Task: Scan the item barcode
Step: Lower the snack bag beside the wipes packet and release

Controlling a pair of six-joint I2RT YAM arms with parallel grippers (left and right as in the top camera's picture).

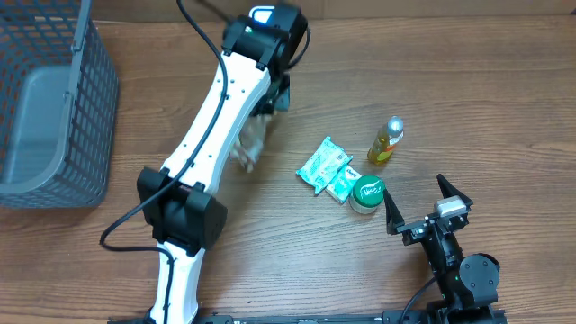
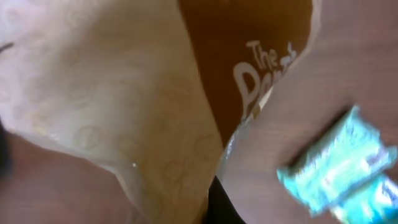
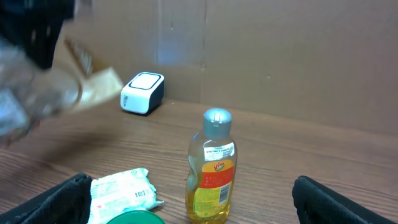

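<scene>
My left gripper (image 1: 267,101) is shut on a tan and brown snack bag (image 1: 253,141), which hangs above the table left of centre. In the left wrist view the bag (image 2: 124,93) fills most of the frame, with one dark finger (image 2: 221,205) against its lower edge. The white scanner (image 3: 142,92) stands at the far edge by the cardboard wall, and overhead the scanner (image 1: 263,15) shows partly behind the left wrist. My right gripper (image 1: 421,200) stands open near the front right, with nothing between its fingers.
A yellow liquid bottle (image 1: 385,141) stands upright right of centre. Teal wipes packets (image 1: 328,168) and a green-lidded tub (image 1: 367,193) lie just to the left of the right gripper. A grey wire basket (image 1: 54,99) sits at the far left.
</scene>
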